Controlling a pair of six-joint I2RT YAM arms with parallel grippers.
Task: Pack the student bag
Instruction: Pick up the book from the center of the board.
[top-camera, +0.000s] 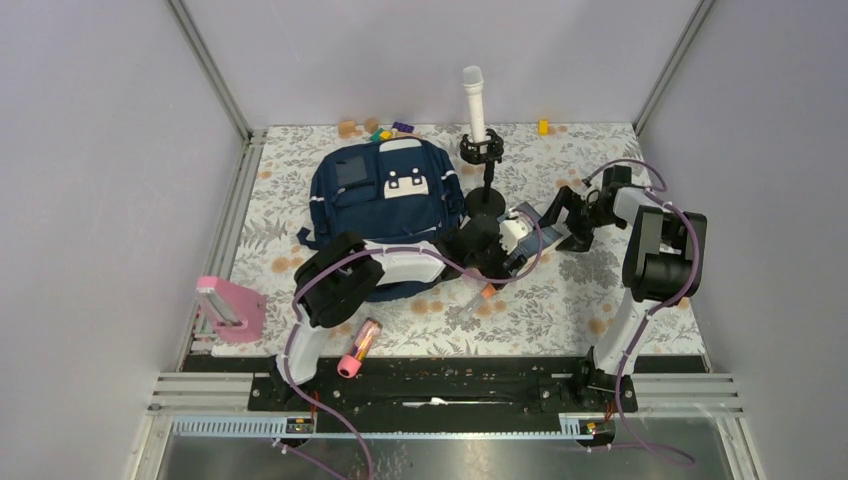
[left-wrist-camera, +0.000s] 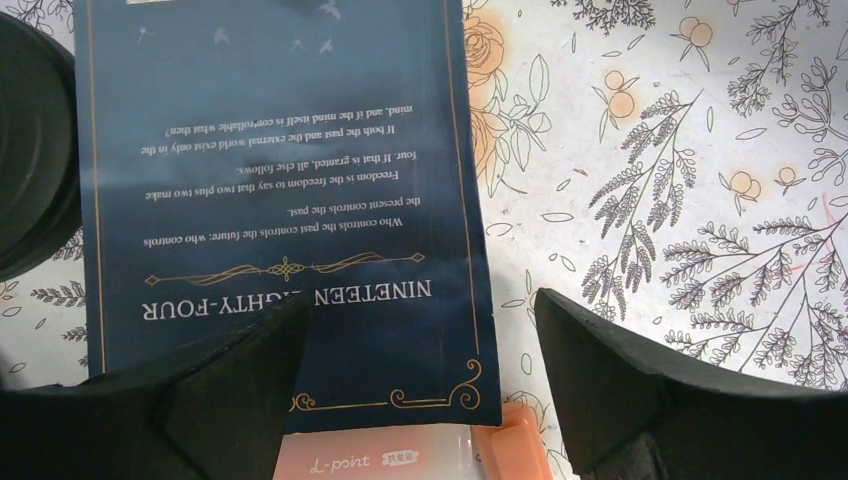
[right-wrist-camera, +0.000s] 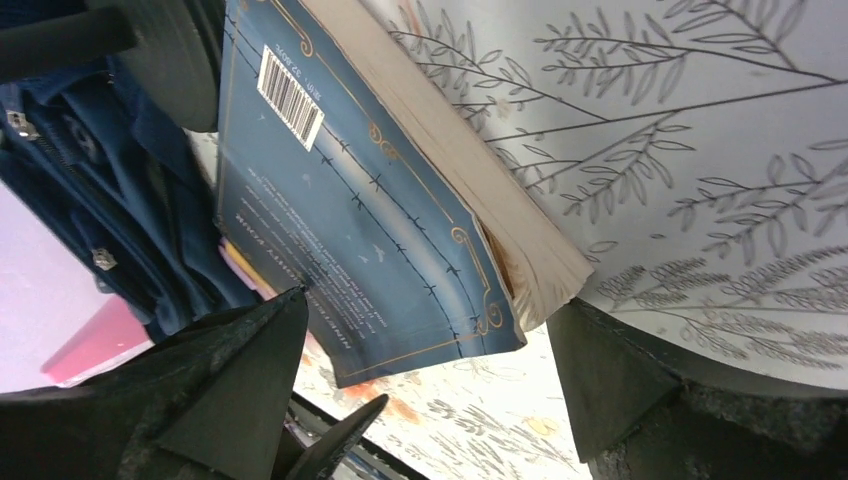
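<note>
Student bag (top-camera: 385, 195) lay on the floral surface (top-camera: 600, 290), left of centre, front pocket side up, w/ the left arm reaching across its near edge. Just right of the bag was a dark blue paperback (left-wrist-camera: 280, 150), "Nineteen Eighty-Four", back cover showing. Left pincer (left-wrist-camera: 420, 330) hung over the book, jaws wide apart: one finger above the cover, the other above bare cloth, nothing gripped. Right pincer (right-wrist-camera: 425, 330) was also spread wide, w/ the book's corner btwn its fingers, not clamped. An orange-ended pen (left-wrist-camera: 510, 445) poked out under the book's edge.
</note>
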